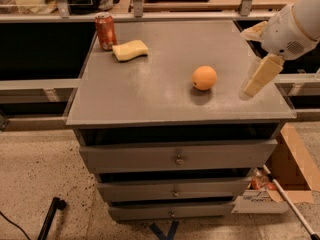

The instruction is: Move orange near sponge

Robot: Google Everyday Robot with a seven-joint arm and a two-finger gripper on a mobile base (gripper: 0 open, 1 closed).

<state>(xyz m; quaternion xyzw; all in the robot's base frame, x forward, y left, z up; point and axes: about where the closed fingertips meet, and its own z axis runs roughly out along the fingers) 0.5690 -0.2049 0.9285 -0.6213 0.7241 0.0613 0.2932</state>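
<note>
Gripper (259, 78) hovers right of orange (204, 77), apart — fully open. Likely staging pickup; sponge (130, 50) well apart, beside soda can (105, 30).

Red soda can (105, 31) on back-left corner of grey drawer cabinet (150, 91)

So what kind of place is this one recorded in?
Probably a lab or workshop: a grey metal drawer cabinet serves as the worktop, a cardboard box sits on the speckled floor beside it, and the robot's hand hangs over its top, near the orange.
</note>
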